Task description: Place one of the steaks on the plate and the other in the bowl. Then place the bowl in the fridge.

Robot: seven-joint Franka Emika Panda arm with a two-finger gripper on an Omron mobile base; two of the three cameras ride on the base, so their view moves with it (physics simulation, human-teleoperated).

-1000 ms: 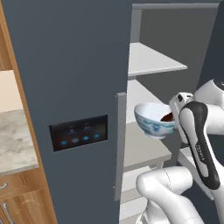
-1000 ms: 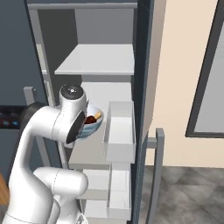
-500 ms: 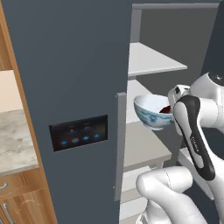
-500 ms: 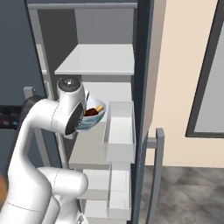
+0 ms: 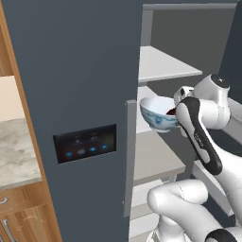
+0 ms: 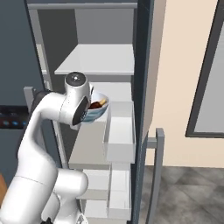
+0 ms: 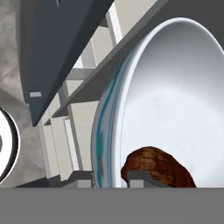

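My gripper (image 7: 111, 180) is shut on the rim of the bowl (image 5: 155, 115), one finger inside the rim and one outside. The bowl is white inside and pale blue-grey outside, and it hangs tilted in the open right half of the fridge (image 5: 80, 71), above the middle shelf (image 5: 158, 160). A dark reddish-brown steak (image 7: 158, 168) lies low in the bowl (image 7: 175, 96), next to the inner finger. From the right base view the bowl (image 6: 97, 112) and steak (image 6: 96, 105) sit just beyond my wrist. The plate and the other steak are out of view.
The fridge's left door with its black panel (image 5: 85, 144) is closed, and its handle (image 5: 130, 156) is close to the bowl. An upper shelf (image 5: 165, 66) lies above. The right door stands open, with bins (image 6: 120, 131) and a handle (image 6: 158, 151). A wooden counter (image 5: 14, 156) is on the left.
The bowl has risen a little and moved deeper between the fridge shelves, still in my grip. The arm has stretched forward with it.
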